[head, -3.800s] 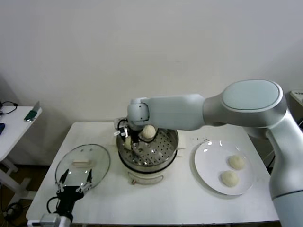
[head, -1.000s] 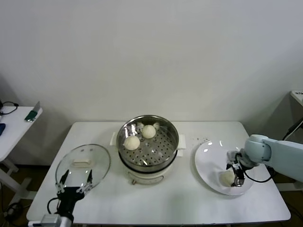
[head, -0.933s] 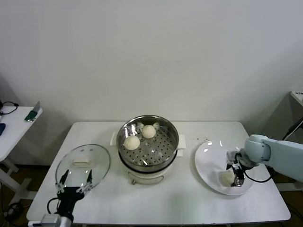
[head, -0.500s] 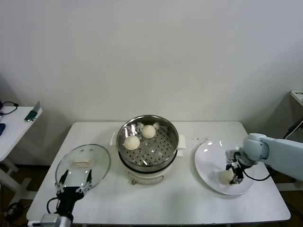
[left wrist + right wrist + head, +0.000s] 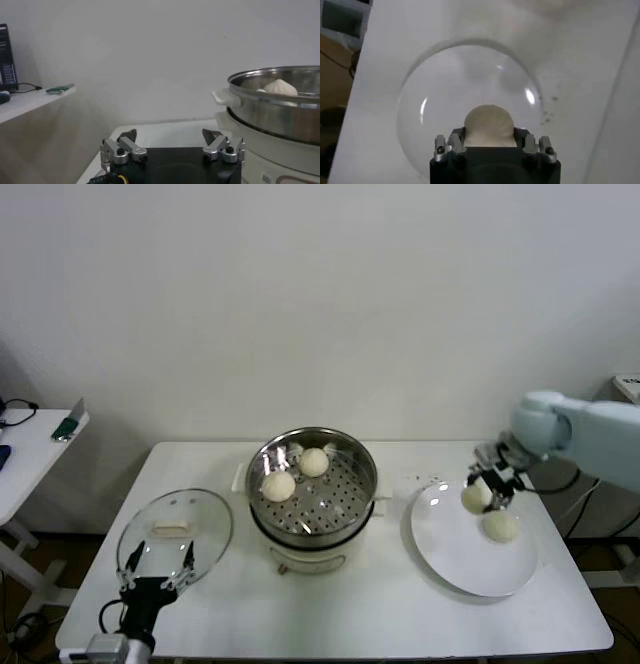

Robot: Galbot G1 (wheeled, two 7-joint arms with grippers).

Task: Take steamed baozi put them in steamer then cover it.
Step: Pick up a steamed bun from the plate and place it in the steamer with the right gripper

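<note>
Now the right gripper [image 5: 484, 487] is clamped on 1 baozi [image 5: 475, 496], raised above the white plate [image 5: 450, 552], where another bun [image 5: 500, 526] rests. 2 buns [image 5: 279, 484] sit in the steamer [image 5: 313, 502]. The left gripper [image 5: 157, 567], fingers apart, waits by the glass cover [image 5: 175, 534] lying on the table [image 5: 370, 609]

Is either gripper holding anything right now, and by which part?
The right gripper holds a bun by its sides, lifted above the plate. The left gripper is open and empty.
</note>
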